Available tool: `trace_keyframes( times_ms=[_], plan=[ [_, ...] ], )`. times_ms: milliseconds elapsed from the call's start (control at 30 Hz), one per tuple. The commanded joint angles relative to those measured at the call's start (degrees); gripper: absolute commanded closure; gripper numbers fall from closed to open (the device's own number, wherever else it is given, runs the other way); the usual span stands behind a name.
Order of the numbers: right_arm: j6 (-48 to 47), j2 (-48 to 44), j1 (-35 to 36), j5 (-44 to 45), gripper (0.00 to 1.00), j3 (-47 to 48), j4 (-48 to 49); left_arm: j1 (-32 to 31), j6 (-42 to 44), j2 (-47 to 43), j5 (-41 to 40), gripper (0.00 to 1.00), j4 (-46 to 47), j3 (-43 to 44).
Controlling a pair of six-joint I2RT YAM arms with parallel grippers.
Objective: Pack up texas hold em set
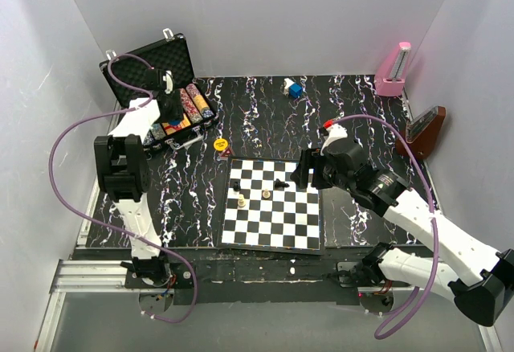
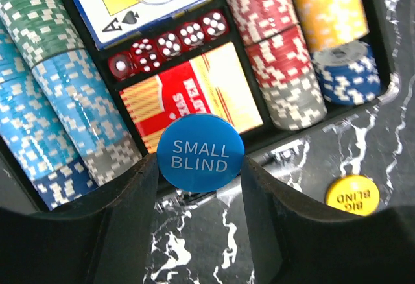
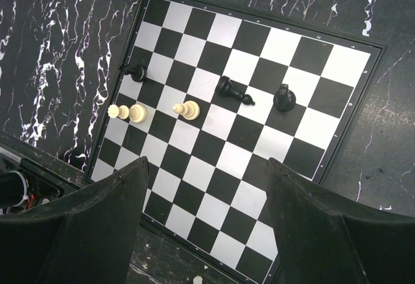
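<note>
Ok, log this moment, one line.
left gripper: shut on SMALL BLIND disc | right gripper: open above chessboard | BIG BLIND disc: on table

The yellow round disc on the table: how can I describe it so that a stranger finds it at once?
Find the open black hinged case with silver edges at the far left. Between it and the black-and-white chessboard lies the flat yellow round disc. It reads BIG BLIND, whereas the blue round disc reads SMALL BLIND.

the blue disc is covering the lower edge of the card box, the left gripper is hiding part of the yellow disc, and that little blue thing at the back is looking too tiny to identify.
</note>
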Motion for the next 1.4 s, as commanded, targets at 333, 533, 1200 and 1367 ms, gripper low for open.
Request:
trace_keyframes(
  times_ms=[333, 533, 1200, 1367],
  plan=[
    [-0.6, 2.9, -0.1, 1.1, 0.21, 4.3, -0.3, 3.9, 2.7, 13.2, -3.3, 0.67, -3.3, 17.4],
    [-1.0, 4.4, -0.1, 0.8, 0.21, 5.1, -0.4, 4.7, 3.2, 16.1, -3.4, 0.68, -3.6, 21.0],
    [-1.0, 5.2, -0.1, 0.5, 0.21, 5.7, -0.6, 6.6, 5.5, 21.9, -6.8, 0.64, -6.6, 27.2],
    [-1.0, 4.9, -0.1, 0.6, 0.21, 5.4, -0.8, 7.0, 5.5, 22.1, -5.6, 0.58, -6.7, 27.1]
  ],
)
